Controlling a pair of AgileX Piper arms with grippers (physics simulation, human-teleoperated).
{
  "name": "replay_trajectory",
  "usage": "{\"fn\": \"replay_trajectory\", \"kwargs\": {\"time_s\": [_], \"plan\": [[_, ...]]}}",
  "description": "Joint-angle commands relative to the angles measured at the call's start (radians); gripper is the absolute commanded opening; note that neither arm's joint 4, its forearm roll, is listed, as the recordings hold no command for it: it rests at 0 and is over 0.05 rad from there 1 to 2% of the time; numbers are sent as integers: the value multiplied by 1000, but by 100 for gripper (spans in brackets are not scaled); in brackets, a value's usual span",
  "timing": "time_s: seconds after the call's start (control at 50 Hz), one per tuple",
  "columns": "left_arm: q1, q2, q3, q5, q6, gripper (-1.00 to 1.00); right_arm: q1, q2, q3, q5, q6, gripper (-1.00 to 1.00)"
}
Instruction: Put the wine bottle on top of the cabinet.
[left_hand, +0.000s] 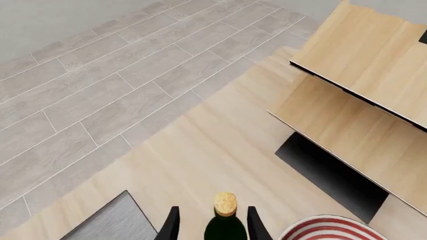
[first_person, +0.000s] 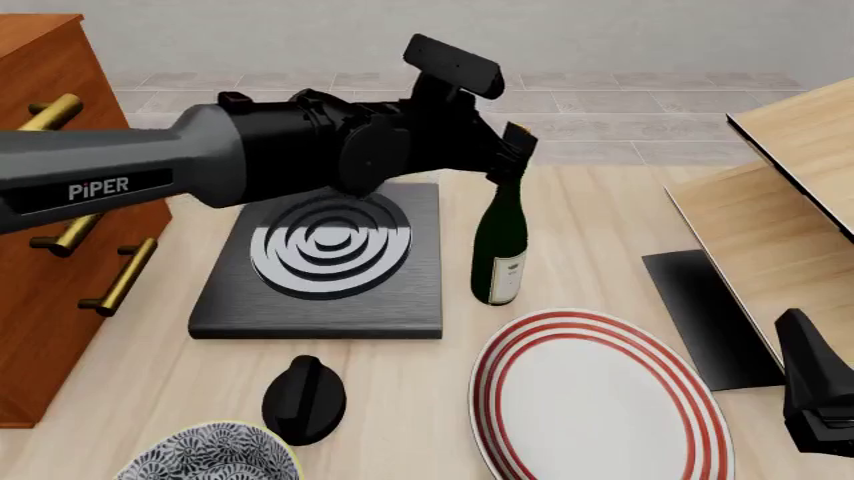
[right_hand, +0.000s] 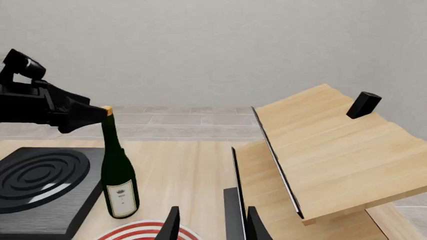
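Note:
The dark green wine bottle (first_person: 501, 240) with a gold cap stands upright on the table between a black slab and a striped plate. It also shows in the right wrist view (right_hand: 119, 175). My left gripper (first_person: 513, 150) is at the bottle's neck. In the left wrist view the gold cap (left_hand: 225, 204) sits between the open fingers (left_hand: 172, 225), with a gap on each side. The reddish-brown cabinet (first_person: 40, 120) with brass handles stands at the far left. My right gripper (right_hand: 213, 225) is open and empty, low at the right near the table's front.
A black slab with grey rings (first_person: 327, 250) lies left of the bottle. A red-striped plate (first_person: 594, 400), a black knob (first_person: 304, 400) and a patterned bowl (first_person: 207, 455) are in front. A pale light-wood panelled piece (first_person: 787, 220) stands at the right.

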Motion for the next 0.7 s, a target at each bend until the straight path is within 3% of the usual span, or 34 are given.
{"fn": "replay_trajectory", "kwargs": {"time_s": [0.02, 0.7], "plan": [[-13, 35, -55, 33, 20, 100, 0, 0, 1, -1, 0, 100], [-50, 101, -64, 48, 18, 100, 0, 0, 1, 0, 0, 100]]}}
